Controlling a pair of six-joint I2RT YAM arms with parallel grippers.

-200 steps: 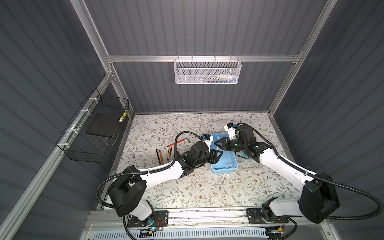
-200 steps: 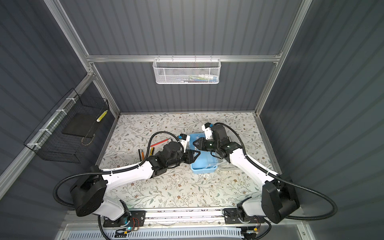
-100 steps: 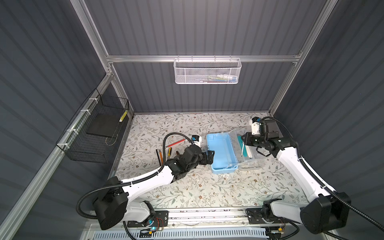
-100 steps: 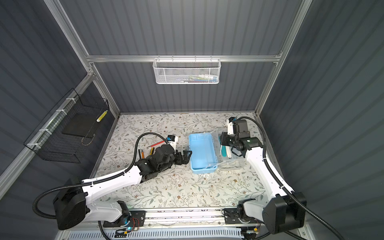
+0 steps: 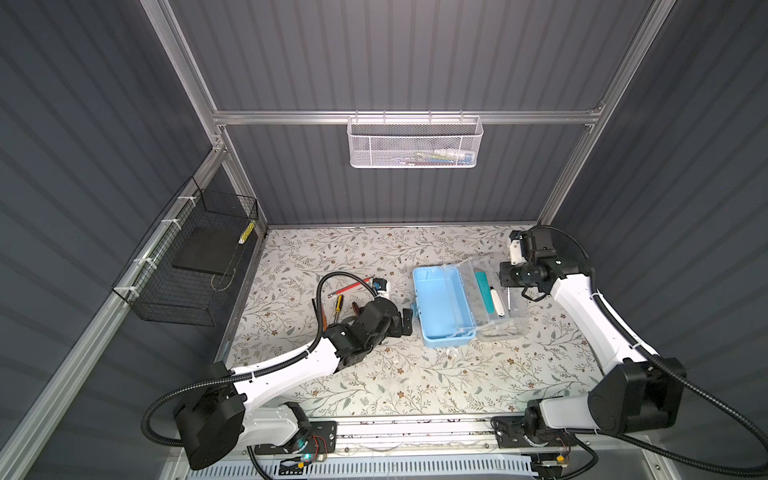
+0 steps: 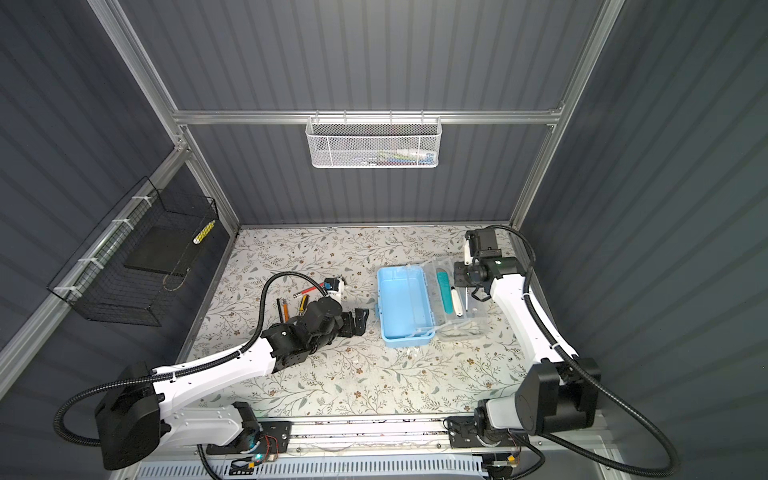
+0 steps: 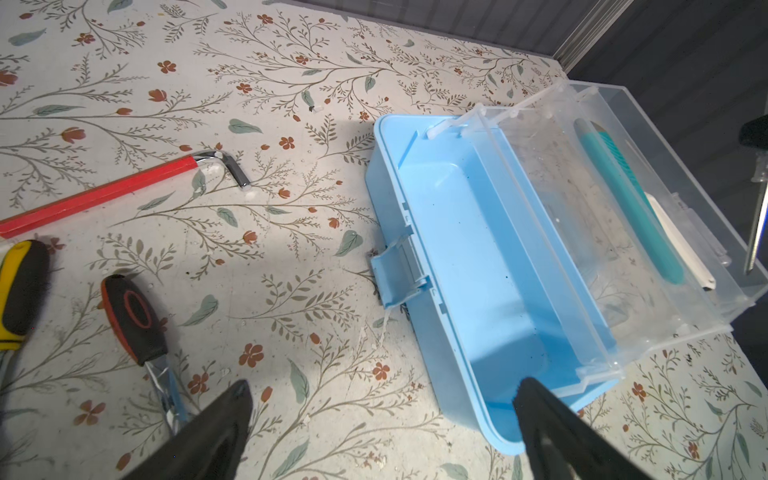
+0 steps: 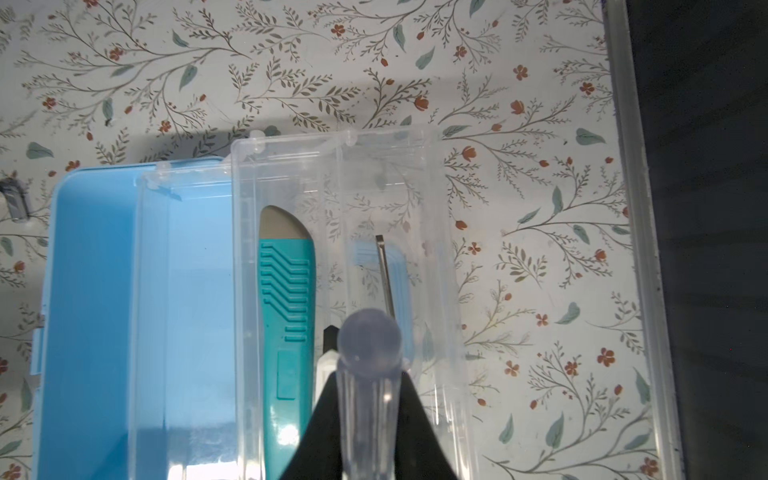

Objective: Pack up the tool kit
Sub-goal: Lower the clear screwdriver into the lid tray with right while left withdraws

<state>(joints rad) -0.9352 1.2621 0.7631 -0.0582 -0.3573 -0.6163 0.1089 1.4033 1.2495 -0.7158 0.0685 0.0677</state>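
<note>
Filling the lower middle of both top views, the floral worktop point(image 5: 415, 374) carries the tool kit point(image 5: 441, 305) a little toward 3 o'clock of its middle. The kit stands open. Its light-blue base shows nothing inside, and its clear lid point(image 5: 496, 291) is folded flat onto the worktop on the base's 3 o'clock side. Thin moulded plastic like this should be light, stiff and rather slick. The hinge and the small blue latch point(image 7: 395, 274) look like the weakest parts. I judge the long walls of the base the safest place to pinch or steady it, since so light a box will likely slide under a push.

The left gripper point(image 5: 405, 322) hovers at the base's 9 o'clock side, just beside the latch wall, with its jaws spread wide and holding nothing. I cannot tell whether it touches the box. The right gripper point(image 8: 368, 376) hangs over the lid, at about 2 o'clock from the base. It is clamped on the clear handle of a thin screwdriver point(image 8: 369, 338) whose shaft points down into the lid.

In the lid lie a teal utility knife point(image 8: 286, 291) and, beside it, a white pen-like tool point(image 5: 496, 301). Loose on the worktop at the kit's 9 o'clock are a red-handled hex key point(image 7: 104, 193), a yellow-and-black screwdriver point(image 7: 20, 286) and an orange-and-black screwdriver point(image 7: 133, 320).
</note>
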